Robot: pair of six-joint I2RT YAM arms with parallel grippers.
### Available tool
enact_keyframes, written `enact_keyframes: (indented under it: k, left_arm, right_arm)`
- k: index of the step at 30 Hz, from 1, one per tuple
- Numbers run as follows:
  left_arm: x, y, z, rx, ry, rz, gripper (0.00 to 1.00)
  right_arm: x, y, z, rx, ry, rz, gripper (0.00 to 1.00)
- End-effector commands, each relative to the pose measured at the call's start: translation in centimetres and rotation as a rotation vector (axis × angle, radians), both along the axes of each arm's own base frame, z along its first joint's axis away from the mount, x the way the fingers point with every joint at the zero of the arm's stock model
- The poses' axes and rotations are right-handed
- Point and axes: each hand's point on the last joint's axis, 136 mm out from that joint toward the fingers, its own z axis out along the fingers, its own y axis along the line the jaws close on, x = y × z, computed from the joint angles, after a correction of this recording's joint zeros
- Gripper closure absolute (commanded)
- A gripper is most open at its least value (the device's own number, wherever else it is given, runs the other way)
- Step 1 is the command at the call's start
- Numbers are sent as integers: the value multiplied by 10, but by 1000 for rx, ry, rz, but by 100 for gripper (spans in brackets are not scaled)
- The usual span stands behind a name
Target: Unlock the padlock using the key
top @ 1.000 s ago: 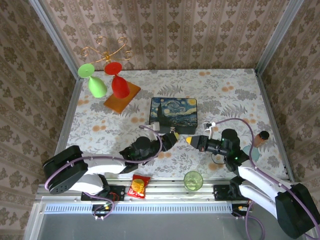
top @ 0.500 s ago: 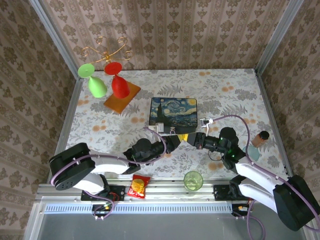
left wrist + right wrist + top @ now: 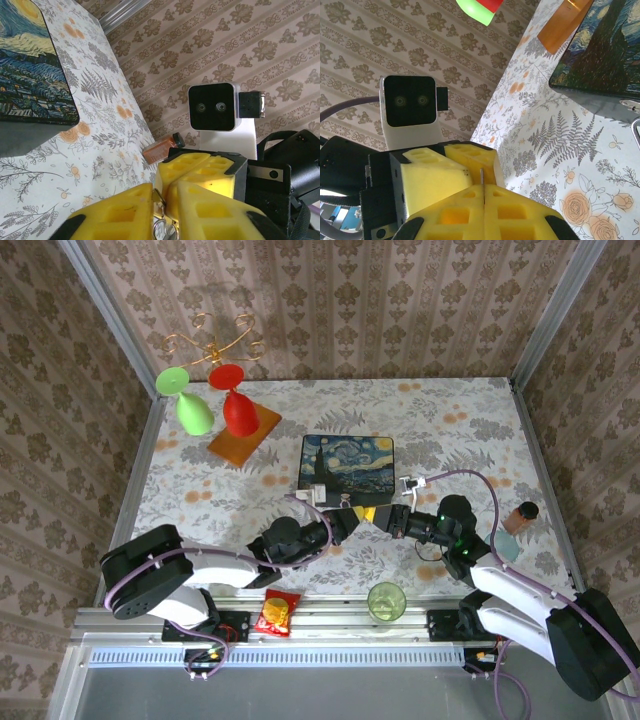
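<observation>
Padlock [image 3: 159, 200] looked caught in your left pincer [image 3: 352, 514], fingers nearly together, just before the box [image 3: 347, 468]; your right pincer [image 3: 483, 192] was clamped on a thin sliver, likely the key [image 3: 481, 176]. Unlocking remained.

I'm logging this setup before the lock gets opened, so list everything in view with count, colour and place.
box: one, blue-and-yellow painted, table centre
green goblet: one, far left
red goblet: one, beside the green one
board: one, orange, by the red goblet
wire stand: one, gold, back left
cup: one, clear green, near edge
packet: one, red-yellow, near edge
bottle: one, brown, right side
metal bit: one, silver, between left pincer fingers; too small to identify
left pincer: yellow, before the box
right pincer: yellow, shut, facing the left
</observation>
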Motion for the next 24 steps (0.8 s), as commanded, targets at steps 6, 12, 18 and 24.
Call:
enact_keyframes:
  k: [6,12,18,24]
  left_arm:
    - [15,5,9,-94,15,26,75]
    - [6,-6,14,-98,-2,-12,85]
    - [4,-5,12,-95,0,-17,98]
    - [7,-2,13,-98,6,1,100]
  right_arm:
    - [-6,6,9,20,-51,38,100]
    - [-4,7,7,9,-45,36,100]
    - [2,5,1,0,-33,9,100]
    - [4,3,2,-8,-49,-9,55]
